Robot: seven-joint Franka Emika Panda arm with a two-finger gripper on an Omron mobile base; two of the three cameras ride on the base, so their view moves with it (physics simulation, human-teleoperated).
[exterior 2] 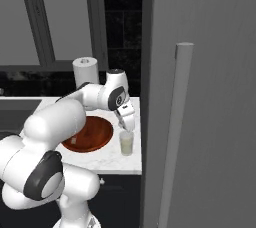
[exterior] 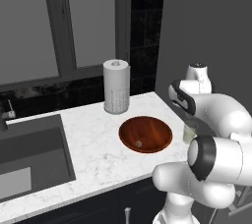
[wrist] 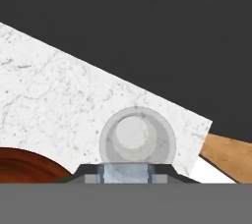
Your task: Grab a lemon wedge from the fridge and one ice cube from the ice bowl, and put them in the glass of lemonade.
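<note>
The glass of lemonade [exterior 2: 126, 143] stands near the counter's right front corner, next to the closed grey fridge [exterior 2: 210, 97]. My gripper [exterior 2: 126, 123] hangs just above the glass rim. In the hand view the glass [wrist: 138, 137] lies straight below, and my gripper [wrist: 125, 174] is shut on a small pale grey-white ice cube. The reddish-brown ice bowl [exterior: 155, 128] sits left of the glass [exterior: 190, 132] and has another ice cube [exterior: 139, 143] in it. The lemon wedge is out of view.
A white paper-towel roll [exterior: 116, 86] stands behind the bowl at the dark wall. A sink [exterior: 29, 154] is sunk into the marble counter [exterior: 93, 144] at the left. The fridge's long bar handle [exterior 2: 176, 132] is close to the right of the glass.
</note>
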